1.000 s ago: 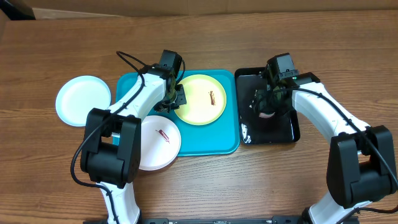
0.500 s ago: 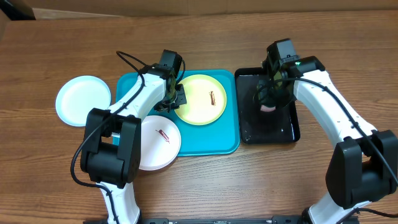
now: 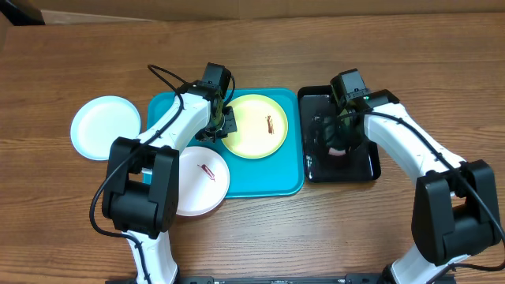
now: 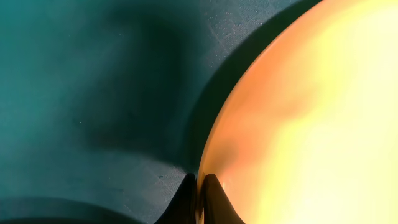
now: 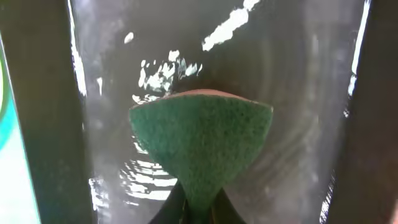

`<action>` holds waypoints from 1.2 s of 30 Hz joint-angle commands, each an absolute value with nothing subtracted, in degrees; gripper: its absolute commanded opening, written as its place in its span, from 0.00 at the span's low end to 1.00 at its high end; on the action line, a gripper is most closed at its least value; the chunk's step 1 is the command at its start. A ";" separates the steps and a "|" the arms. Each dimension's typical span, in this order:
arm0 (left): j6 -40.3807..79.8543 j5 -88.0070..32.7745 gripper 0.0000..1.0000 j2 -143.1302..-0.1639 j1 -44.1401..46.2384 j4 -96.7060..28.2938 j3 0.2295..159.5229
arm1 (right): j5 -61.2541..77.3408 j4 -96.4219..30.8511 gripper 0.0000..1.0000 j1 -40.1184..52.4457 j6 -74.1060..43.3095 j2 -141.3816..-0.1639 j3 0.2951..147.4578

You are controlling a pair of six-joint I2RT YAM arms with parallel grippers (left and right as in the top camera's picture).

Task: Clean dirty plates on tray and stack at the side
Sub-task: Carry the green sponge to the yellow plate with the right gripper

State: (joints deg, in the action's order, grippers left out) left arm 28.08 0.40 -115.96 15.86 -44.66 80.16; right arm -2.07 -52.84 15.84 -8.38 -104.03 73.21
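The left gripper (image 4: 199, 186) is pinched narrow on the rim of the yellow-green plate (image 3: 254, 138), taking it at the plate's 9 o'clock edge in the overhead view. Its fingertips close almost together over that thin lip. The plate lies flat on the turquoise tray (image 3: 268, 177) toward the tray's 1 o'clock part, with a reddish-brown smudge (image 3: 269, 124) near its middle. The right gripper (image 5: 198, 204) is clamped on a green scouring sponge (image 5: 202, 140), which hangs over the wet, glossy black tray (image 3: 355, 167) just beside the turquoise tray at its 3 o'clock. The step in hand looks like wetting the sponge while the left arm steadies the plate for wiping. The next move calls for carrying the sponge across toward 9 o'clock, setting it on the smudge and scrubbing while the left pinch keeps the plate from sliding. A white plate (image 3: 193, 193) with its own smudge lies over the tray's 7 o'clock corner, partly on the wooden table (image 3: 63, 221). A pale blue plate (image 3: 105, 127) sits off the tray at its 9 o'clock and shows no mark from above.
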 commanded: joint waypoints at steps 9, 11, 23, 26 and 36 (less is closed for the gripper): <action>27.46 0.36 0.04 -116.36 15.79 -44.58 79.59 | 5.72 -60.93 0.04 16.14 -10.07 -102.41 90.85; 27.44 0.10 0.04 -116.38 15.79 -44.49 79.59 | 12.75 -58.57 0.04 16.14 -10.04 -102.43 90.91; 27.40 -2.42 0.04 -116.38 16.27 -43.40 78.41 | 10.24 -49.71 0.04 26.22 -12.56 -103.66 90.70; 27.40 -2.42 0.04 -116.36 16.27 -43.38 78.41 | 3.20 -48.69 0.04 30.41 -14.00 -105.08 90.70; 27.00 -2.42 0.04 -116.36 16.27 -43.46 78.41 | -12.49 -46.09 0.04 35.90 -19.73 -114.30 90.70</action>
